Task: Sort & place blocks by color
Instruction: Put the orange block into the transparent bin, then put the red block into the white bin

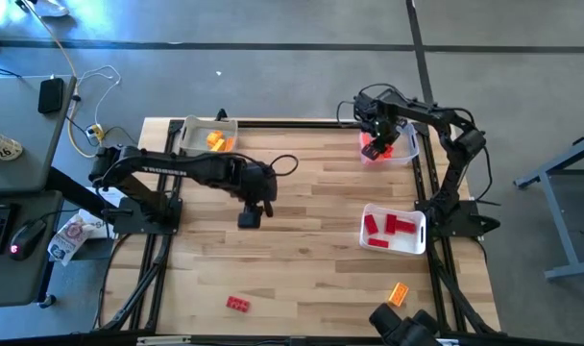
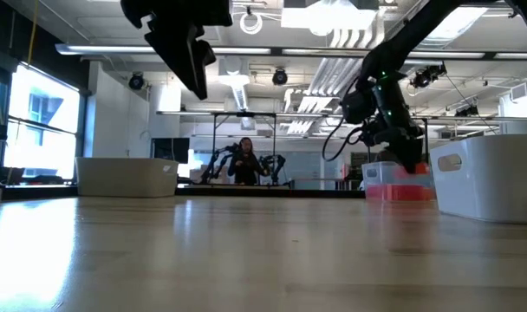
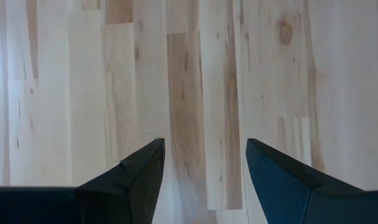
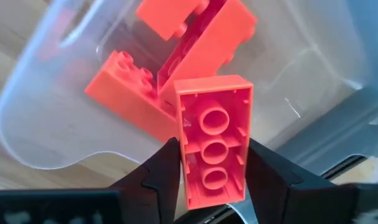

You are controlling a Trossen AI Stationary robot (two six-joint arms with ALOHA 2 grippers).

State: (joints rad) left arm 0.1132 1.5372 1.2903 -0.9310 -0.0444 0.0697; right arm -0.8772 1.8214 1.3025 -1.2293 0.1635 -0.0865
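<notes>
High view: the wooden table (image 1: 302, 221) fills the middle, with the left arm reaching in from its left edge and the right arm bent over the far right corner. Three trays sit on it. A white tray (image 1: 395, 231) near the right edge holds four red blocks (image 1: 388, 229). A second tray (image 1: 207, 135) at the far left holds yellow-orange blocks (image 1: 215, 142). A clear tray (image 1: 393, 144) at the far right corner holds orange-red blocks (image 4: 170, 68), a loose heap of studded bricks leaning on each other in the right wrist view.

Directly over that clear tray hangs the right gripper (image 4: 211, 163), its fingers closed on an orange-red block (image 4: 211, 140). This brick is a narrow rectangle, held with its hollow underside toward the wrist camera, showing three round tubes in a row inside its walls.

Out over the bare middle of the table hovers the left gripper (image 3: 204, 163), its fingers set wide apart with nothing between them; only wood planks show beneath.

Two blocks lie loose near the front edge: a red studded block (image 1: 238, 304) left of centre and a yellow-orange block (image 1: 399, 293) toward the right, well apart from each other and from every tray.
</notes>
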